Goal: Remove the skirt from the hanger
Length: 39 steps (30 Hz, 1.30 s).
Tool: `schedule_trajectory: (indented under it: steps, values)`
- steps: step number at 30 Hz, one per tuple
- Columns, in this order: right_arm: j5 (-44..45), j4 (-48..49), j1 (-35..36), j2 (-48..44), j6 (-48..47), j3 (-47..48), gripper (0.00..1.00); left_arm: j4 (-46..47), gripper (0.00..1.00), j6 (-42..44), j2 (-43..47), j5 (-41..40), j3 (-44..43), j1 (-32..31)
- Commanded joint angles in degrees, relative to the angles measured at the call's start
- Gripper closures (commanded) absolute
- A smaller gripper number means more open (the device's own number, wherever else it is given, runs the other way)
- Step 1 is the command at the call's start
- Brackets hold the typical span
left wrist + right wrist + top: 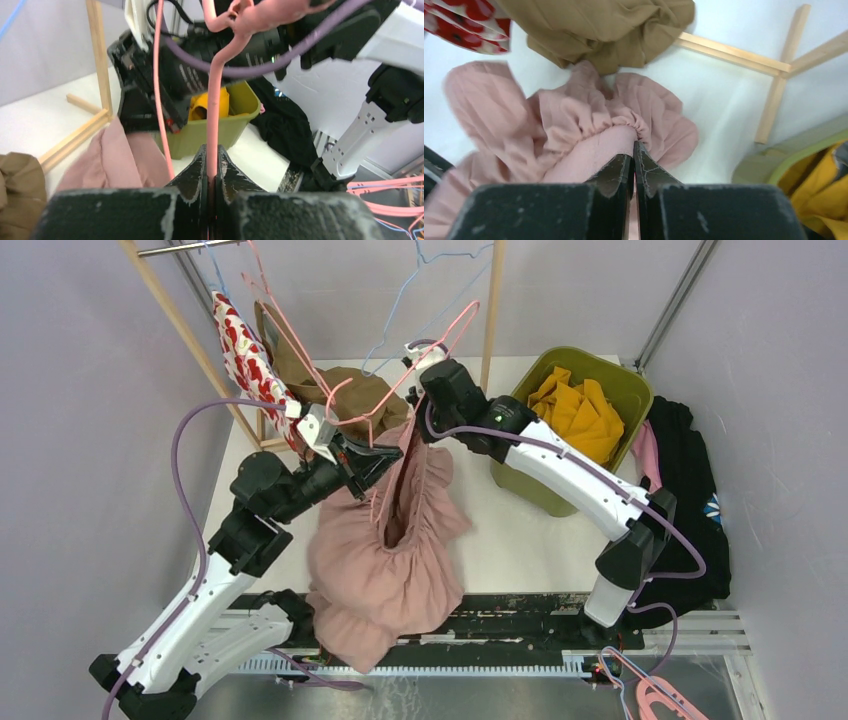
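A pink gathered skirt point(385, 550) hangs over the table's middle, its lower part draped over the front edge. A pink wire hanger point(400, 390) rises above it. My left gripper point(385, 458) is shut on a bar of the hanger point(214, 110), seen between its fingers point(196, 172) in the left wrist view. My right gripper point(418, 412) is shut on the skirt's elastic waistband point(624, 131), held up above the rest of the skirt point(524, 125).
A wooden rack point(190, 340) at the back left holds a red-and-white garment point(245, 355), a brown garment point(345, 390) and empty hangers point(420, 290). A green bin point(625, 390) with yellow cloth point(580, 410) stands at the right, black clothing point(690, 490) beside it.
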<state>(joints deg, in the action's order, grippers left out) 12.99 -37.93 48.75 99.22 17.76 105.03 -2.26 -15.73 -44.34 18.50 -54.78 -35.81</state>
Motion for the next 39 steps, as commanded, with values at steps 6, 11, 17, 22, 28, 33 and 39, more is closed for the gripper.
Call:
schedule_trajectory:
  steps: [6,11,17,22,28,33,39]
  values:
    - [-0.09,-2.09,-2.48,-6.6,-2.63,2.97,0.92,-0.58,0.97,1.76,2.54,-5.82,2.0,0.13]
    - [2.42,-4.25,-2.59,-9.66,-4.32,2.75,0.92,-3.64,0.97,6.0,0.34,-4.02,-0.76,0.12]
    - [15.32,-5.31,-5.35,-8.98,-12.23,16.62,0.92,-10.75,0.97,7.5,-0.57,1.13,-0.44,0.12]
    - [20.57,-2.4,-11.81,-4.84,-17.35,30.92,0.92,-20.01,0.97,10.66,0.41,-4.7,-0.31,0.13]
    - [26.58,6.06,-23.18,-2.24,-23.49,35.57,0.9,-26.6,0.97,11.68,1.6,-7.28,-2.02,0.13]
    - [26.44,14.4,-30.5,-0.21,-23.72,35.92,0.9,-26.25,0.97,10.23,2.08,-7.63,-1.55,0.12]
    - [22.11,12.64,-37.04,8.01,-19.51,41.53,0.9,-26.8,0.97,9.34,1.18,-8.0,-2.06,0.13]
